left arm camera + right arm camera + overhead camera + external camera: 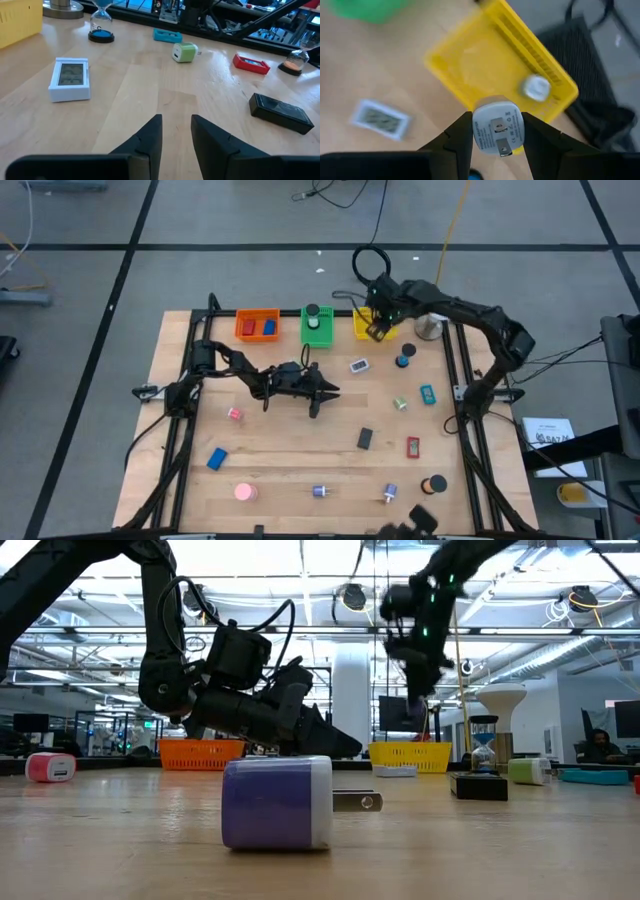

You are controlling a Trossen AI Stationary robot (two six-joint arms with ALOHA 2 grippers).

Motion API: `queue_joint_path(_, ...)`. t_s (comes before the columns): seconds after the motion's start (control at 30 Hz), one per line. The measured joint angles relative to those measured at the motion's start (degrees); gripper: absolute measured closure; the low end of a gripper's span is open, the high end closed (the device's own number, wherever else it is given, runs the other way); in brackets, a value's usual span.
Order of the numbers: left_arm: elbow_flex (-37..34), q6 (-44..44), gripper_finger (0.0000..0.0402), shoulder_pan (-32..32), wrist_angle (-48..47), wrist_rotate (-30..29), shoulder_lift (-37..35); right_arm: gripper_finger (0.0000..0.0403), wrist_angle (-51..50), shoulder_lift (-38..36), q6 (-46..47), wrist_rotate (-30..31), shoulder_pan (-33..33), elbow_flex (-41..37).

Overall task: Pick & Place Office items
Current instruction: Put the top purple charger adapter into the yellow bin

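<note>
Three bins (257, 326); three hourglasses (101, 22)

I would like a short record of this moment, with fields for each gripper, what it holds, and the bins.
right gripper: above the yellow plastic bin, shut on a white plug-in charger cube
left gripper: low over the wooden table near its middle, jaws apart, holding nothing
yellow bin contents: one small white piece
orange plastic bin: blue and red pieces inside
green plastic bin: a black round piece inside
</note>
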Motion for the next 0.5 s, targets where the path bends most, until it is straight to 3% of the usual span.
queue_joint_path(0.23,0.0,0.09,0.0298,0.0,0.09,-0.02,0.0,0.0273,0.62,7.41,1.6,-3.32,-3.7,0.18)
queue_joint_path(0.5,0.0,0.07,0.0298,-0.02,0.23,-0.13,0.0,0.0273,6.38,13.42,10.47,-6.26,-5.89,0.24)
